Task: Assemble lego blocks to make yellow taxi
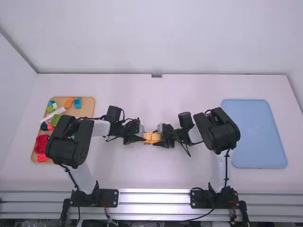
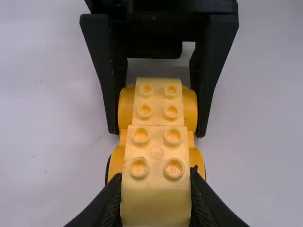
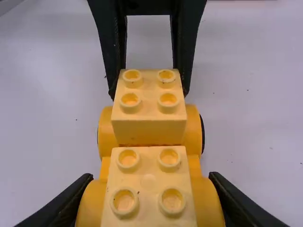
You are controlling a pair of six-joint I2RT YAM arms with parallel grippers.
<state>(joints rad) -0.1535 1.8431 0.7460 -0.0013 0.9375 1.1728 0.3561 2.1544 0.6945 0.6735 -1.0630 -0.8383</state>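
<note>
Yellow taxi (image 1: 152,137): 1 | top blocks (image 3: 148,180): 2 | end effectors (image 1: 144,137) gripping: 2

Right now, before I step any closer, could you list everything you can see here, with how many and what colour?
Light yellow blocks: two, four studs showing on each, side by side on the base
Wheeled base: one, deeper yellow, between the grippers
Tray: one, tan, far left
Loose pieces: several, including blue, orange, green, white and red, on the tray; exact count hidden by an arm
Board: one, light blue, far right
Table: one, white, underneath
Arms: two, white and black, reaching inward
Left gripper: black, shut on one yellow block
Right gripper: black, shut on the wheeled base
</note>
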